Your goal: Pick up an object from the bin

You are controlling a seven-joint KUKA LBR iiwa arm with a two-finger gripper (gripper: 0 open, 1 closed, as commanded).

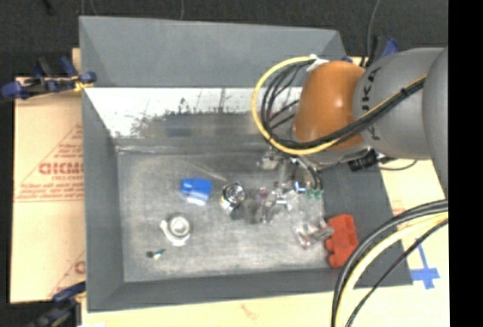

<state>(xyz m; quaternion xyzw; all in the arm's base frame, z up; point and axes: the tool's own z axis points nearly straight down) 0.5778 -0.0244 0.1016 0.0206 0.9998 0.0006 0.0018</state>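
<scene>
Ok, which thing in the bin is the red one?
The blocky red piece in the front right corner of the bin. The blue piece, white round cap and shiny metal bit all lie further left.

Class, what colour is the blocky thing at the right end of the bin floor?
The block is red, seen best in the camera view.

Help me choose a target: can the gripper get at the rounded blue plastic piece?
Probably yes: the rounded blue plastic piece lies uncovered, apart from other things, left of the gripper.
</scene>
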